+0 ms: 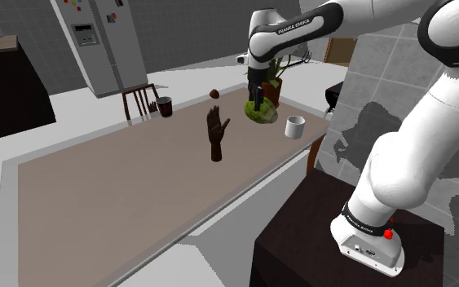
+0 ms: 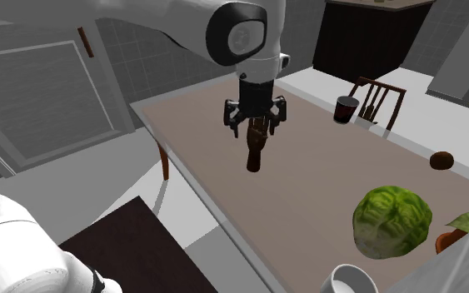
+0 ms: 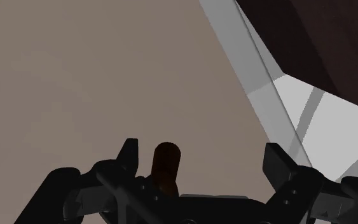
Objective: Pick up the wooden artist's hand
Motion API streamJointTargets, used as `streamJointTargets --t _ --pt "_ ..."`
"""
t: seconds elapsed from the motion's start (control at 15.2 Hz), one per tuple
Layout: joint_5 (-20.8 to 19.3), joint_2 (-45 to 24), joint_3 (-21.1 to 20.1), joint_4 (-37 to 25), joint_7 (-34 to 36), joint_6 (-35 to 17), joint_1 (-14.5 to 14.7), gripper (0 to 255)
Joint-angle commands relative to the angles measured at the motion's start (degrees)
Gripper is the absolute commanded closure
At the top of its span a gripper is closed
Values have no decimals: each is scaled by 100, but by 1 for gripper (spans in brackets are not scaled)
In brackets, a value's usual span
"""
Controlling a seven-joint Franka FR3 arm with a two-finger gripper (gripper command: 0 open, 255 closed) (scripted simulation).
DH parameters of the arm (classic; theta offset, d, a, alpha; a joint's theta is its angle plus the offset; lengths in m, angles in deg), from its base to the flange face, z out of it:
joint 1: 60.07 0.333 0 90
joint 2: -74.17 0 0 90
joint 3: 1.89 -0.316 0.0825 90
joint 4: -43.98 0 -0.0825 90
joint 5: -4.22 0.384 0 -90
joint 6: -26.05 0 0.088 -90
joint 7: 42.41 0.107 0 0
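The wooden artist's hand (image 1: 217, 134) is dark brown and stands upright, fingers up, near the middle of the brown table (image 1: 113, 192). My gripper (image 1: 258, 103) hangs open above the table, off to the shoulder view's right of the hand and a little higher, in front of a green lettuce (image 1: 262, 113). In the second exterior view the gripper (image 2: 256, 123) overlaps the hand (image 2: 255, 154). In the wrist view the hand's lower end shows between the gripper's (image 3: 203, 158) spread fingers, closer to one fingertip (image 3: 130, 154), touching neither.
On the table stand a white mug (image 1: 294, 126), a dark cup (image 1: 165, 107) and a small brown lump (image 1: 214, 93). A chair (image 1: 139, 101) sits at the far side and a potted plant (image 1: 277, 80) behind the lettuce. The table's edge (image 3: 250, 83) runs close by.
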Motion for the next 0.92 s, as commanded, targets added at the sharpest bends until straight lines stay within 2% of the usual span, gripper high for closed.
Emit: streamJointTargets --t 0.0,0.53,0.86 --pt "137 -395 53 -232 -517 -185 69 0" --pt "774 -2035 -94 -1402 -2319 -683 143 0" --pt "844 -2207 -128 -1283 -2415 -969 125 0"
